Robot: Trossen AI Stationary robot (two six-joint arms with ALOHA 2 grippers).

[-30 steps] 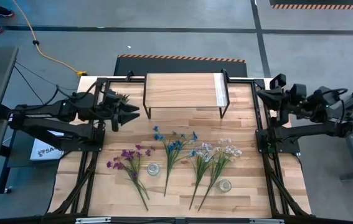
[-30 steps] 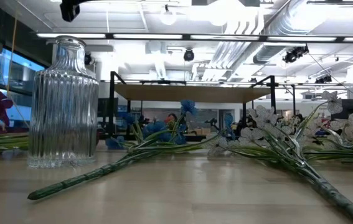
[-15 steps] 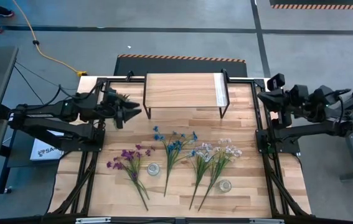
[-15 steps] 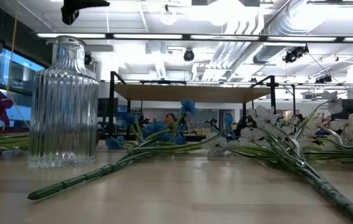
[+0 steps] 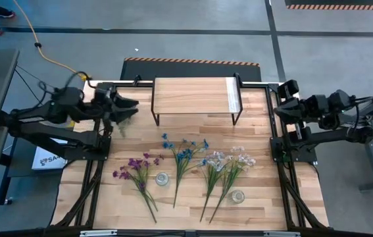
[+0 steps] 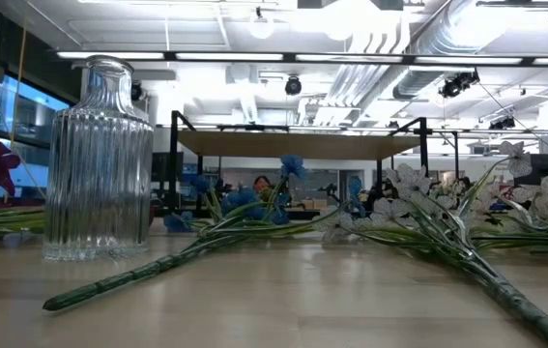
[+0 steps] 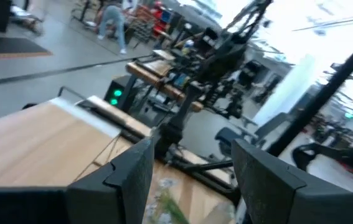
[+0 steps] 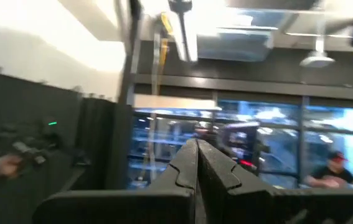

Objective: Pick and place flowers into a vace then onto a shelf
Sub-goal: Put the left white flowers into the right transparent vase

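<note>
The flowers (image 5: 183, 155) are laid flat on the tabletop before the shelf (image 5: 195, 95), presumably for picking, while the left gripper (image 5: 128, 107) is held with fingers apart and the right gripper (image 5: 282, 105) pressed together.

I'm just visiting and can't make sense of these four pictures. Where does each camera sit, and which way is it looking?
High view: overhead, straight down on the table, both arms at its sides.
Low view: at tabletop level, looking across past the glass vase and flowers; no arm shows.
Left wrist view: rides the left arm; open left gripper in front.
Right wrist view: rides the right arm; shut right gripper, facing the room.
High and low views share the shelf.
</note>
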